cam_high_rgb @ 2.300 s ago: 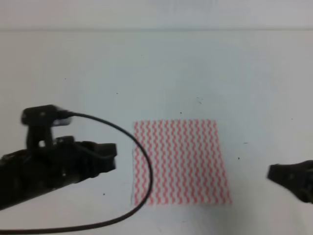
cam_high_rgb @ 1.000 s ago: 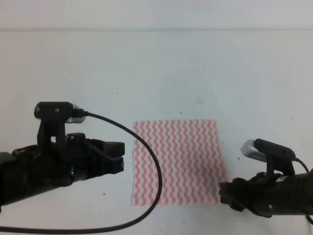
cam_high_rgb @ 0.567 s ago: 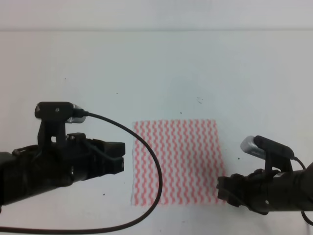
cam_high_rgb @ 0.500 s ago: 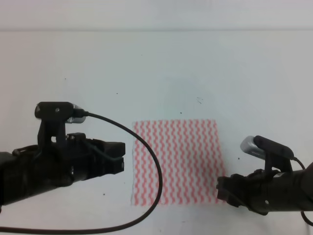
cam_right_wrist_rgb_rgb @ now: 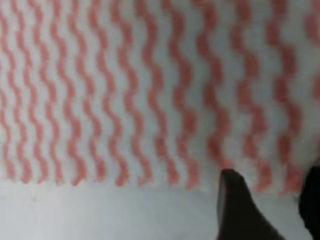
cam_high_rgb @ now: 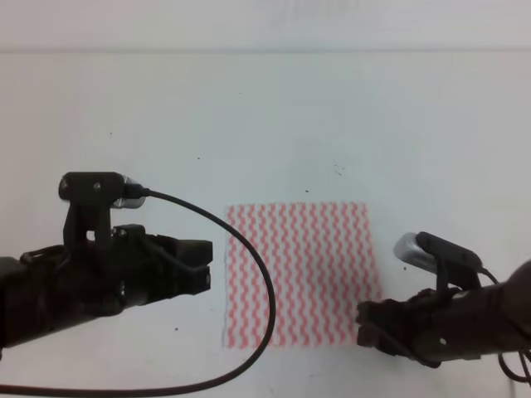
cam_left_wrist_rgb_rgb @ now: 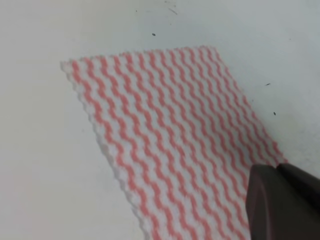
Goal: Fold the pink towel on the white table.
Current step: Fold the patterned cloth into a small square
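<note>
- White worktop [cam_high_rgb: 274,116] fills the high view; the pink towel [cam_high_rgb: 300,274] lies flat at lower centre. The left hand [cam_high_rgb: 199,265] waits beside its left edge, grip unclear. The right hand [cam_high_rgb: 369,327] sits at the lower right corner.
- Left wrist view: only a dark finger shows at lower right, over the towel.
- Right wrist view: the right hand's fingers [cam_right_wrist_rgb_rgb: 237,207] stand apart at the hem; closing shallow, they might slip off the thin cloth, or drag it.

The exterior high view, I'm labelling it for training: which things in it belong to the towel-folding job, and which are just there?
Belongs to the job:
pink towel
white table
left gripper
right gripper

Just there:
black cable lying across the towel's left edge
</note>
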You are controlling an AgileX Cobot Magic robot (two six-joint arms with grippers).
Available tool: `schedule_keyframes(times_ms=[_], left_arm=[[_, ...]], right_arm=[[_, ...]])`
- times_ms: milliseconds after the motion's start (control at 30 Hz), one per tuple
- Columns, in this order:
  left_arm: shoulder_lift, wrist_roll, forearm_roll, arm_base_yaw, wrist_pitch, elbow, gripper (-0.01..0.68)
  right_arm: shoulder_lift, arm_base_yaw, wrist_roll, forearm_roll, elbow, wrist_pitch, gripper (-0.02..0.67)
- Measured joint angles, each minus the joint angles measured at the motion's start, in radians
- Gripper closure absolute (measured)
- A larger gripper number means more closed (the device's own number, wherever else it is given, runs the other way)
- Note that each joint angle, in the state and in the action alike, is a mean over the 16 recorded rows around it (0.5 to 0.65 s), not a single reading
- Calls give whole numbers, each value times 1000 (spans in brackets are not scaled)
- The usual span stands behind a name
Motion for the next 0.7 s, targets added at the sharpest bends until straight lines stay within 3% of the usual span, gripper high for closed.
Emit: schedule_keyframes(times_ms=[400,700], left_arm=[[0,-2,5,0,9,1,676],[0,-3,7,0,11,2,676]], right_arm=[[25,0,3,-23,-37,24,385],[27,0,5,-33,-38,-2,443]])
